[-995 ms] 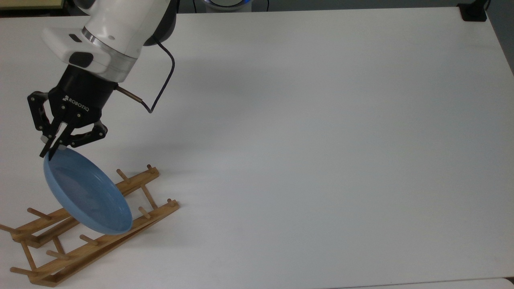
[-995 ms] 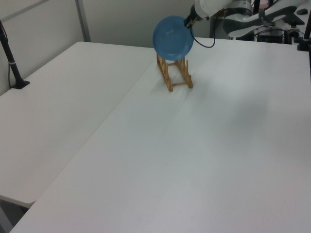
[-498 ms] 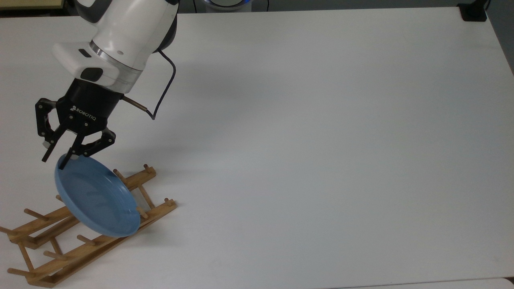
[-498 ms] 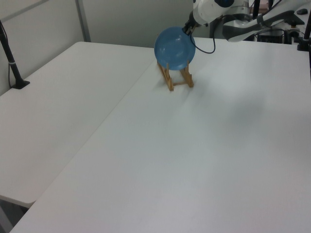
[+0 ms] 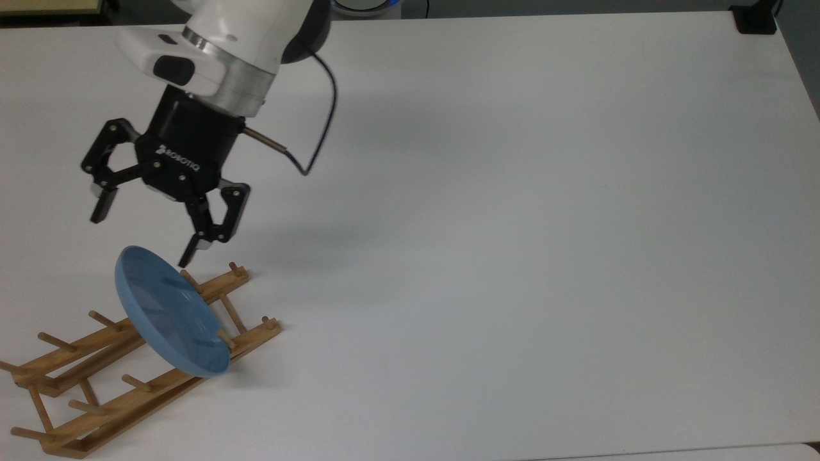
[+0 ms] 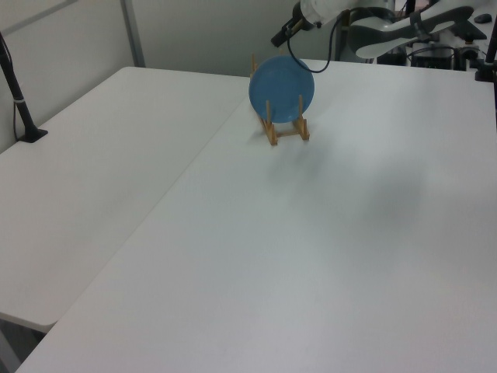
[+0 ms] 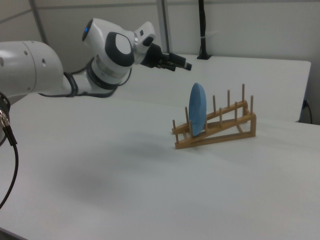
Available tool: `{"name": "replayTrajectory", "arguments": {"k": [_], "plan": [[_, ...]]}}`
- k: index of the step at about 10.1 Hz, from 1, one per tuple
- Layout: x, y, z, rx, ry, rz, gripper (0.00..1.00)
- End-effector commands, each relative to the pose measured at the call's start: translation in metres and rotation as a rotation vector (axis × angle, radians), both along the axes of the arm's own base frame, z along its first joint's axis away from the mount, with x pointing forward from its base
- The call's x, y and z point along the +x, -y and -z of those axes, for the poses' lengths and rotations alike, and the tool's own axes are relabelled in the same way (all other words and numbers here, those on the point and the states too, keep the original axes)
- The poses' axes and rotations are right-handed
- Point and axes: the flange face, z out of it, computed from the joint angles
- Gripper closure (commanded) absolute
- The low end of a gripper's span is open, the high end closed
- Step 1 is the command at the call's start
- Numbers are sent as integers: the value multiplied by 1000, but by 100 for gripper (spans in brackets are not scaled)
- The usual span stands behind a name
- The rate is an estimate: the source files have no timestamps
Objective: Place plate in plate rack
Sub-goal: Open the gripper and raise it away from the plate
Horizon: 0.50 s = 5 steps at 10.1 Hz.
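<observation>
We see a broad white matte table across most of the top view. In the left view a second white table adjoins it, with a black upright post at the far left edge. In the right view another black post stands top centre.

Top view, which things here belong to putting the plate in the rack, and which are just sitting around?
Belongs to the job:
plate, standing in the rack
plate rack
gripper, open, off the plate

Just there:
table
black clamp at the table's corner
</observation>
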Motion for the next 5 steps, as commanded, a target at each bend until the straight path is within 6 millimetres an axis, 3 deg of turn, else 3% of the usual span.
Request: {"name": "replayTrajectory", "arguments": {"k": [1,3,5], "plan": [[-14,-59,-1,172,-93,91,0],[-39,-98,-11,269,-293,88,0],[-78,-114,-32,390,-549,38,0]]}}
